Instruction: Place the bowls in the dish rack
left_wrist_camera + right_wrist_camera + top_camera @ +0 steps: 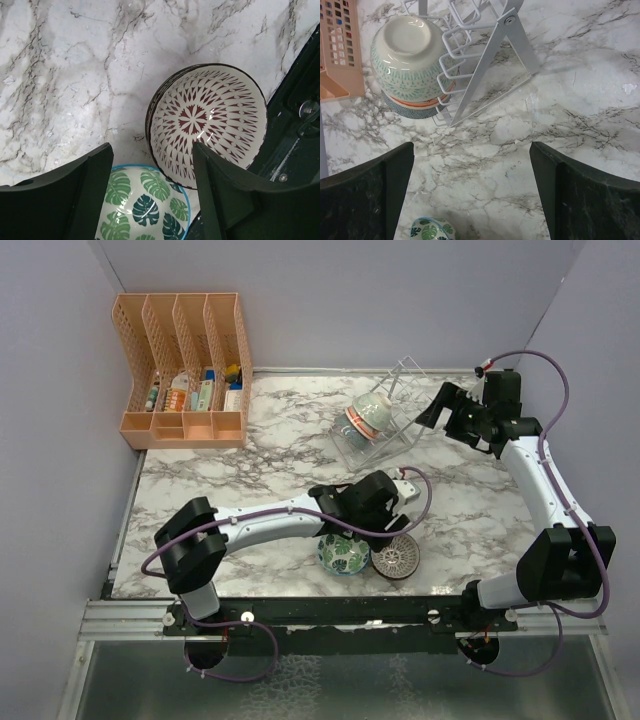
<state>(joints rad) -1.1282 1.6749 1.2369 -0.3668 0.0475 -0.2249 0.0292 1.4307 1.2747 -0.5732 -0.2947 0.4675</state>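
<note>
The teal-green leaf bowl [344, 553] and the brown-grey lattice bowl [396, 556] sit side by side, upright, at the table's front edge. My left gripper [364, 531] hovers open over them; in the left wrist view its jaws [152, 150] stand wide apart and empty above the leaf bowl [142, 202], with the lattice bowl [207, 122] beyond. The red-rimmed bowl [368, 416] rests on its side in the white wire dish rack [400, 400]. My right gripper [436, 406] is open and empty, just right of the rack [480, 60] and bowl [410, 60].
An orange slotted organizer [185, 370] with small items stands at the back left. Purple walls close the left, back and right. A black rail [300, 120] runs along the table's front edge, right beside the two bowls.
</note>
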